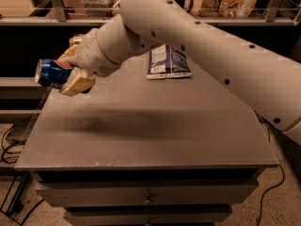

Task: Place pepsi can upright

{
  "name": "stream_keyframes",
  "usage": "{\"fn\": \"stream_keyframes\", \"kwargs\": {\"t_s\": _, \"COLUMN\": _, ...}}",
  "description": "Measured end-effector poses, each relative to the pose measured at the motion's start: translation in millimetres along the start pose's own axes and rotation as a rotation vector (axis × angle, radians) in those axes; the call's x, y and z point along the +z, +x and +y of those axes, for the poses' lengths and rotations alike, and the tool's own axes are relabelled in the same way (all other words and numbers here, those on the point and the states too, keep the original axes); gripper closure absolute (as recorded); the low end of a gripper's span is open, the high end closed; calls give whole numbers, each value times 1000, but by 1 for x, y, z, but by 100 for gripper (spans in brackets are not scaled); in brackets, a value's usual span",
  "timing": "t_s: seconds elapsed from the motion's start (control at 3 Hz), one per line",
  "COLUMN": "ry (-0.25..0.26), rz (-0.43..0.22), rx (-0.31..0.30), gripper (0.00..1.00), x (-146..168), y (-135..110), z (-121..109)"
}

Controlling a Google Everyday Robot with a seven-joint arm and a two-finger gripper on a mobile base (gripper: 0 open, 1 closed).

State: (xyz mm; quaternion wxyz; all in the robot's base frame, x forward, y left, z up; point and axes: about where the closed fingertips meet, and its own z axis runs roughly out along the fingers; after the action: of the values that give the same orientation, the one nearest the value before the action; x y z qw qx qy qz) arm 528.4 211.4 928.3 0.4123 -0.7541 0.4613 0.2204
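A small blue aluminium pepsi can (51, 73) with a silver end was seen held in the two-finger gripper (66, 74) of the white robot arm (197, 46). The tan fingers (77, 84) were clamped on the can from either side, one above it and one below. The can was held on its side, its silver end turned to the left, clear of the surface and over the left edge of the grey flat-topped table (155, 131). The gripper was placed at the left of the view, at the end of the arm, which reached in from the right across the table. A dark shadow (94, 124) was cast on the table top beneath the arm. A flat blue and white packet (168, 62) was laid on the far part of the table, well apart from the can. Drawers (146, 194) were visible under the table top, and dark cables (9, 142) on the floor at the left.
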Motion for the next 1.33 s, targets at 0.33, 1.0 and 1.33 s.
{"fn": "stream_keyframes", "kwargs": {"t_s": 0.33, "ry": 27, "rz": -151, "rx": 3, "gripper": 100, "x": -11, "y": 11, "z": -1}}
{"fn": "stream_keyframes", "kwargs": {"t_s": 1.0, "ry": 23, "rz": -353, "rx": 103, "gripper": 100, "x": -17, "y": 36, "z": 0}}
{"fn": "stream_keyframes", "kwargs": {"t_s": 1.33, "ry": 21, "rz": -388, "rx": 153, "gripper": 100, "x": -19, "y": 45, "z": 2}}
